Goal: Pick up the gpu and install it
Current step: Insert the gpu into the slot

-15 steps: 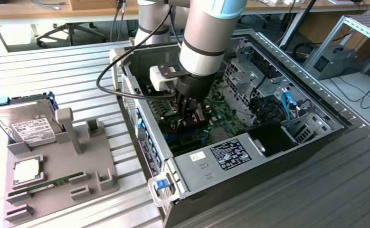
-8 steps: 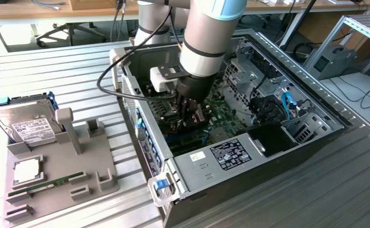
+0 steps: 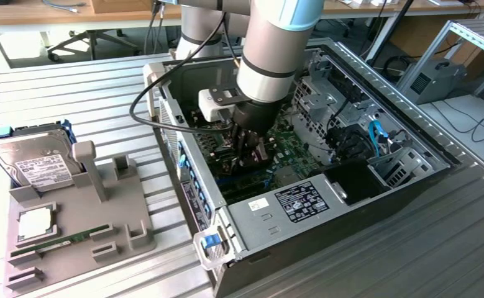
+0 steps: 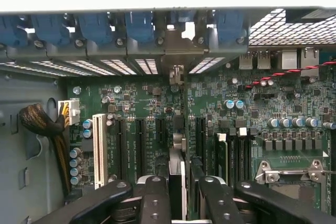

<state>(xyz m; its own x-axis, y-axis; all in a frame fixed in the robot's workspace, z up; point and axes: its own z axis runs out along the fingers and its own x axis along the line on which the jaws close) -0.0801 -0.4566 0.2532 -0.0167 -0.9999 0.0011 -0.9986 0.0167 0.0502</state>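
The gpu (image 4: 177,182) was edge-on between the gripper (image 4: 178,192) fingers, deep inside the open pc case (image 3: 440,155). In the wrist view you could see the thin card standing upright, pinched from both sides by the black fingers (image 4: 155,198), its silver bracket (image 4: 176,74) reaching toward the rear slot openings under the blue clips (image 4: 139,27). Holding it vertical like that made sense to me, since the card edge has to drop straight into one of the long black slots (image 4: 140,145) on the motherboard (image 4: 262,108). It looked lined up over a slot, but I couldn't tell whether it was seated or just hovering above.

In the exterior view the arm (image 3: 271,56) came straight down into the case, hiding the card. Off toward the exterior view's left, the grey parts holder (image 3: 68,236) sat on the slatted table (image 3: 76,93) with the hard drive (image 3: 35,161) propped up in it, a memory stick (image 3: 59,241) lying in a groove.
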